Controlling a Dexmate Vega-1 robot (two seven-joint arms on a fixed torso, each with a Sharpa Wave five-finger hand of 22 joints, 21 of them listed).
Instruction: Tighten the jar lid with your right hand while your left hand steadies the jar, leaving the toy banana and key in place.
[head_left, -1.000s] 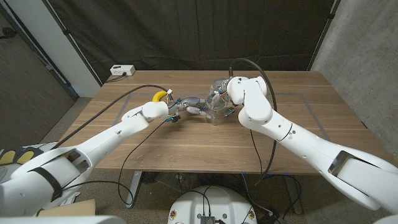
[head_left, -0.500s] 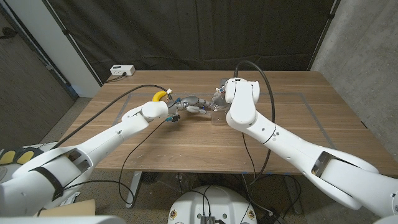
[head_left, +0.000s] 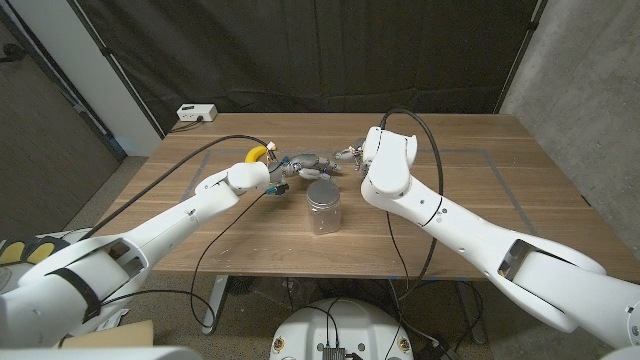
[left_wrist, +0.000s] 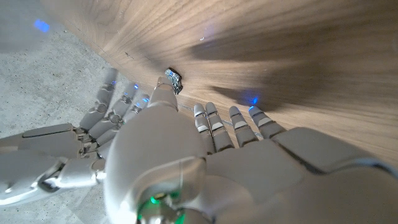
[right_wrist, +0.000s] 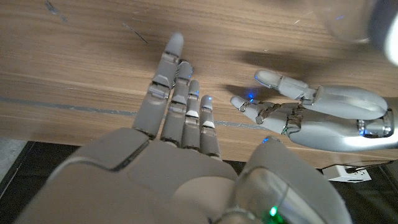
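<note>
The clear jar (head_left: 323, 208) with its metal lid (head_left: 323, 190) stands upright and alone on the table, with neither hand touching it. My left hand (head_left: 303, 166) is just behind it, fingers stretched out and holding nothing. My right hand (head_left: 351, 155) is behind the jar to its right, also spread and holding nothing. The right wrist view shows my right hand (right_wrist: 180, 112) above the wood with the left hand (right_wrist: 311, 109) opposite. The yellow toy banana (head_left: 257, 153) lies behind my left wrist. A small key (left_wrist: 173, 79) lies past my left hand (left_wrist: 186, 137).
A taped rectangle marks the wooden table (head_left: 470, 215). A white power strip (head_left: 196, 113) sits at the back left corner. A black cable (head_left: 215, 235) runs along my left arm and another loops over my right arm (head_left: 400, 170).
My right hand has let go of the lid and pulled back. The jar, held between both hands before, now stands free, nearer the table's front. My left hand has hardly moved.
</note>
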